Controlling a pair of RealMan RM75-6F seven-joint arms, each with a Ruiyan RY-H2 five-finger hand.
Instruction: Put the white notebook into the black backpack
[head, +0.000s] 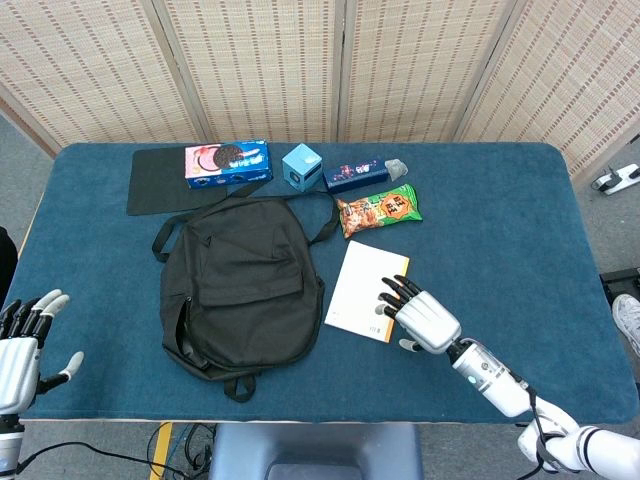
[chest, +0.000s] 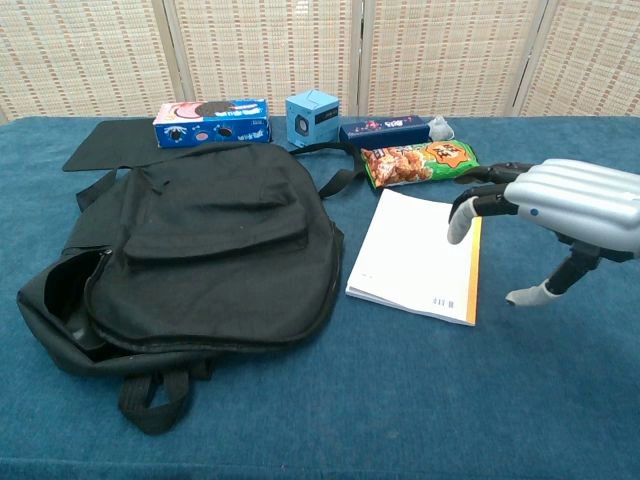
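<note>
We see a blue worktop (head: 500, 200) standing before woven screens. The largest thing on it is the black backpack (head: 245, 285), lying flat on the left half, its straps reaching toward the far edge and its zipped mouth gaping slightly at the near-left side in the chest view. Behind it, toward the far-left corner, lies a flat black mat (head: 160, 180), with a blue biscuit box (head: 228, 163) resting partly on the mat's right end.

The white notebook (head: 368, 290) lies closed near the worktop's middle, just beside the backpack's right side and apart from it, with a yellow strip along its right edge.

Our right hand (head: 425, 318) is over the notebook's near-right corner, palm down, fingers spread apart and holding nothing; its fingertips (chest: 460, 225) overlap the yellow edge, though we cannot tell whether they touch the cover. Our left hand (head: 22, 340) hangs off the near-left corner of the worktop, fingers spread and empty, seen only in the head view.

Beyond the notebook, toward the far edge, a green snack packet (head: 380, 211) lies tilted. Behind it we see a dark blue oblong box (head: 355, 175) with a small grey object at its right end, and to its left a small light-blue cube (head: 300, 164) standing by the backpack's strap.
</note>
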